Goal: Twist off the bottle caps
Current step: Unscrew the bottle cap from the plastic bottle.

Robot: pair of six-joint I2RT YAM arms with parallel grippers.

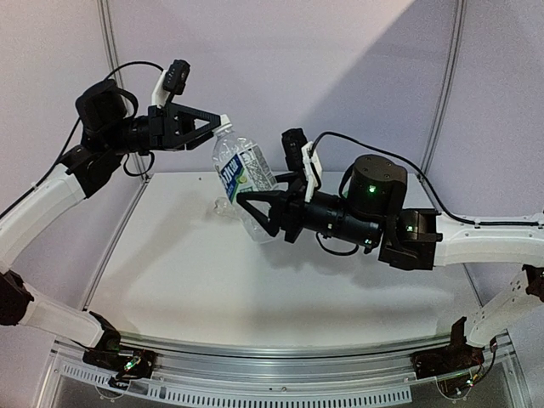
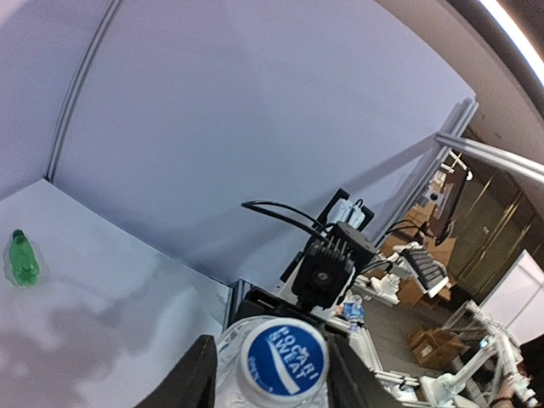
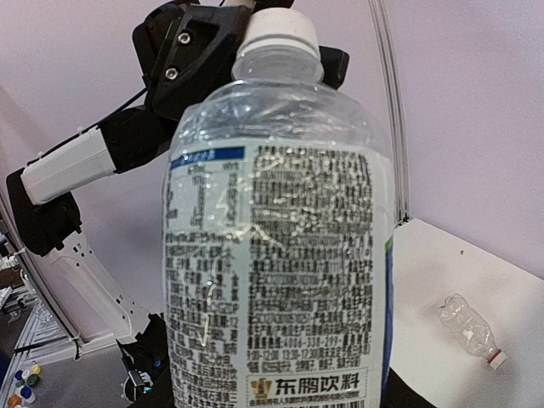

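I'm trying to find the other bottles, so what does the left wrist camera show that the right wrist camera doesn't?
Only the left wrist: a green bottle on the table, and the blue print on top of the cap. Only the right wrist: a small clear bottle lying on the table, and the label text on the labelled bottle. Both: the labelled bottle, its white cap, and the left tool at that cap.
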